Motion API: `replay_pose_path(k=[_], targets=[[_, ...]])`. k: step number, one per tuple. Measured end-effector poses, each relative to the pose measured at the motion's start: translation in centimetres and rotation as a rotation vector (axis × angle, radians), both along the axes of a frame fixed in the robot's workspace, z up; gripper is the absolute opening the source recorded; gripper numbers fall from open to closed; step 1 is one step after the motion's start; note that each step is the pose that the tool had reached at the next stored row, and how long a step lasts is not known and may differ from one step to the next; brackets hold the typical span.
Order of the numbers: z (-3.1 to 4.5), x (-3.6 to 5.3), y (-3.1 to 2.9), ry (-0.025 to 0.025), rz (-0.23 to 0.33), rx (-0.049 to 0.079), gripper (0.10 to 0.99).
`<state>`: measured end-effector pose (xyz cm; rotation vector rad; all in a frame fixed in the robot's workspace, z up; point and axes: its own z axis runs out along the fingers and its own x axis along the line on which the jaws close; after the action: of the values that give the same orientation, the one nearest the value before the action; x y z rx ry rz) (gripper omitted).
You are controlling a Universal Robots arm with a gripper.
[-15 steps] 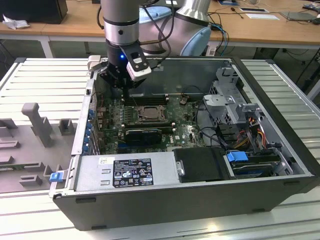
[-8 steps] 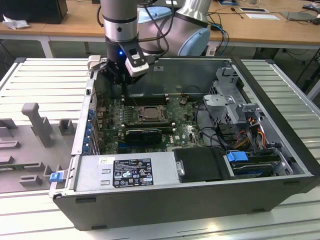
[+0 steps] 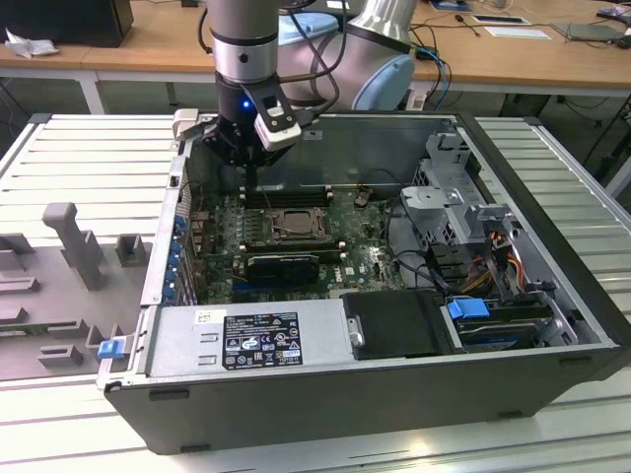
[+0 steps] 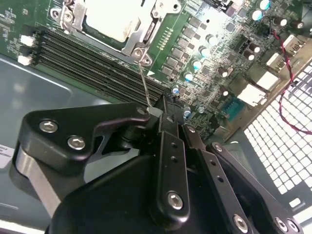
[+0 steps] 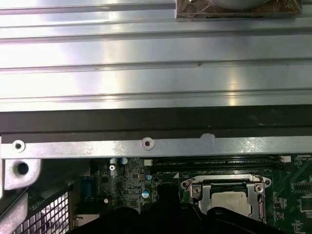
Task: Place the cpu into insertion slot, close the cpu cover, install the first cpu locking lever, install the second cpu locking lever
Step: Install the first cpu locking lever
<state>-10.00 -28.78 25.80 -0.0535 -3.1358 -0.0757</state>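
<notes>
The arm point(image 3: 244, 39) stands upright, wrist low; its hand point(image 4: 156, 114) has fingers pressed together, pointing down.

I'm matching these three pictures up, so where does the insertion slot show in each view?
Exterior view: the insertion slot sits mid-way across the green board.
Second wrist view: the slot lies just past the memory slots.
First wrist view: the slot lies near the metal rail.
Shared landmark: the long black memory slots alongside it.
</notes>
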Motion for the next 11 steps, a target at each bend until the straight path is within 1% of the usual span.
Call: replay_pose_path(k=[11], targets=[[0.00, 1.27, 0.00, 0.0003, 0.000, 0.000, 0.106]])
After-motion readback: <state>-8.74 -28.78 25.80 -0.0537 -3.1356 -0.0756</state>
